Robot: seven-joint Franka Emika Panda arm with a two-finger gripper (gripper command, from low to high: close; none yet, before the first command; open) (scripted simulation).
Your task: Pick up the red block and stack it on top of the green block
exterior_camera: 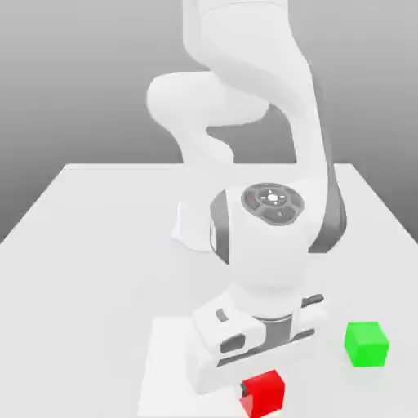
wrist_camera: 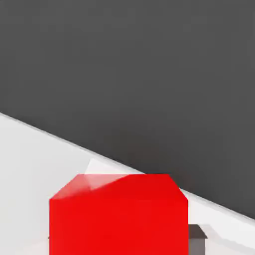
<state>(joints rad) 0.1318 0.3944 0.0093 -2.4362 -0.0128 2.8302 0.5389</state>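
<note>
The red block (exterior_camera: 263, 393) sits at the near edge of the white table (exterior_camera: 98, 245), directly under my hand. In the hand view the red block (wrist_camera: 118, 219) looms large between the fingers, and a dark fingertip (wrist_camera: 198, 240) presses against its side. My gripper (wrist_camera: 119, 243) is shut on the red block. I cannot tell whether the block rests on the table or hangs just above it. The green block (exterior_camera: 366, 343) stands on the table apart from the hand, toward the exterior view's right and a little farther back.
The arm's white base and links (exterior_camera: 245, 122) rise behind the hand at the middle of the table. The table's edge (wrist_camera: 60, 137) runs just past the red block, with dark floor beyond it.
</note>
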